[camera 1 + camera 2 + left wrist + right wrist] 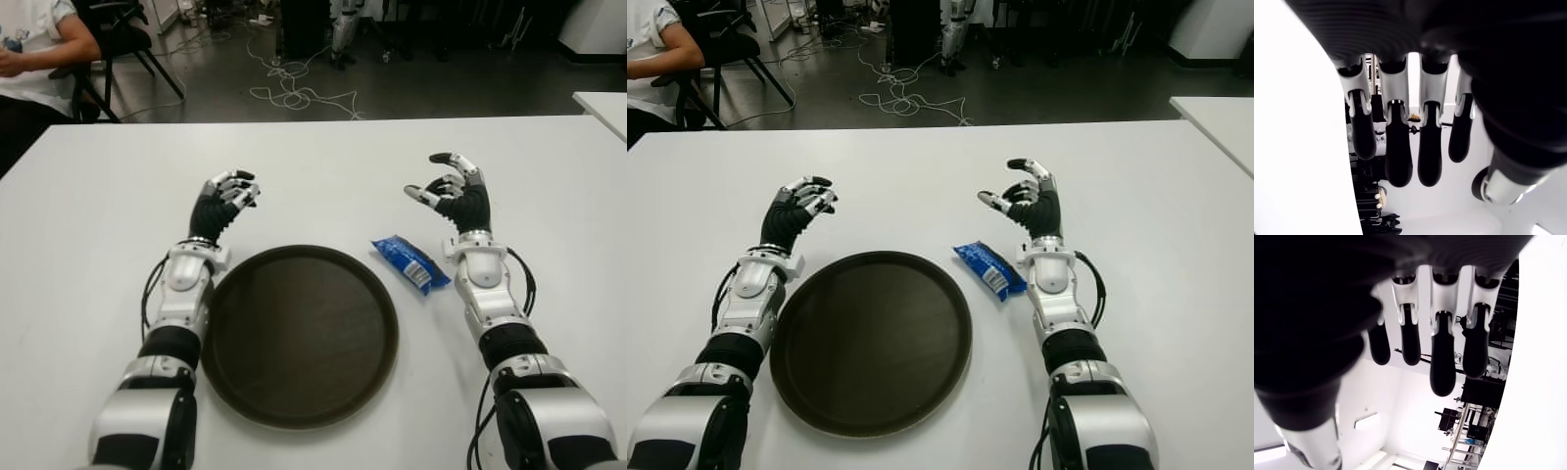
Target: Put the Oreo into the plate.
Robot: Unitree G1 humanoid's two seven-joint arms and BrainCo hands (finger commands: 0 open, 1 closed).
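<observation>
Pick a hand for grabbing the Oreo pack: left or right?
Right. The Oreo pack lies on the table between the plate and the right hand, whose fingers are open. The left hand shows across the plate.

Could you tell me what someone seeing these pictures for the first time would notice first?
Most striking is the big dark round plate, empty, on the white table between the robot's forearms. Just off its right rim lies the blue Oreo pack, flat on the table beside the right wrist. The left hand and right hand show beyond the plate, fingers loosely open, holding nothing.
</observation>
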